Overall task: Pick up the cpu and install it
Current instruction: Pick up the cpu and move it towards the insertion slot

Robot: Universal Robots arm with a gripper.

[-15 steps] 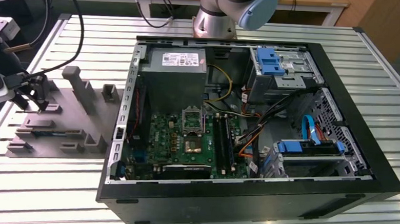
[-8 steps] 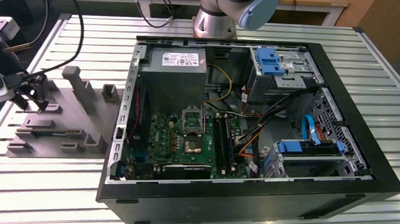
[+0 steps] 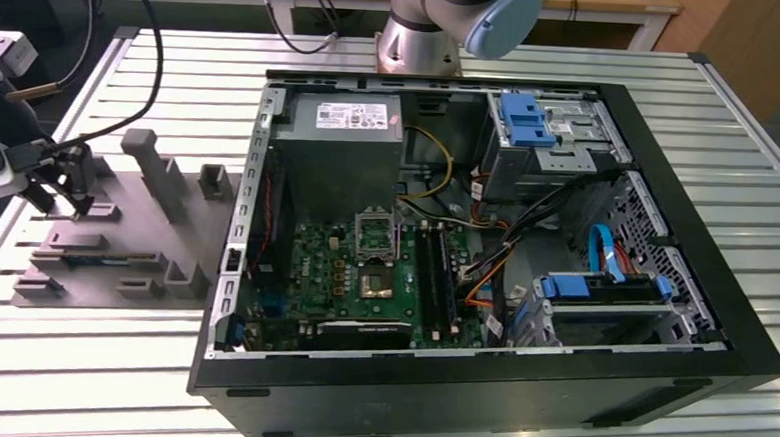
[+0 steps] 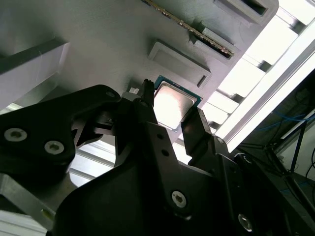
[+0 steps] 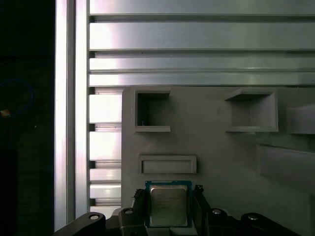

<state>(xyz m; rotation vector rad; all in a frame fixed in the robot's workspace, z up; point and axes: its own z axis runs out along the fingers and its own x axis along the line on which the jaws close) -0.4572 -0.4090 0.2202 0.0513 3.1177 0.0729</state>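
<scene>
In the exterior view the pincer (image 3: pixel 63 203) hangs low over a grey fixture plate (image 3: pixel 122 235) at nine o'clock of the open computer case (image 3: pixel 488 389), well apart from it. The plate's upright posts (image 3: pixel 165 182) stand near, at two o'clock of the pincer. The bench (image 3: pixel 89 363) edge lies at nine o'clock.

In the second wrist view the pincer (image 4: pixel 170 110) is closed narrowly on the cpu (image 4: pixel 173 104), one finger (image 4: pixel 147 115) against each of two opposite edges. The chip is held flat, metal top up, above the plate.

In the first wrist view the cpu (image 5: pixel 168 205) sits between the fingertips. It is square with no clear long axis, and its edges are parallel to a shallow rectangular pocket (image 5: pixel 167 164) just beyond it. Two square pockets (image 5: pixel 152 113) lie farther on, then bare bench slats (image 5: pixel 197 44).
</scene>
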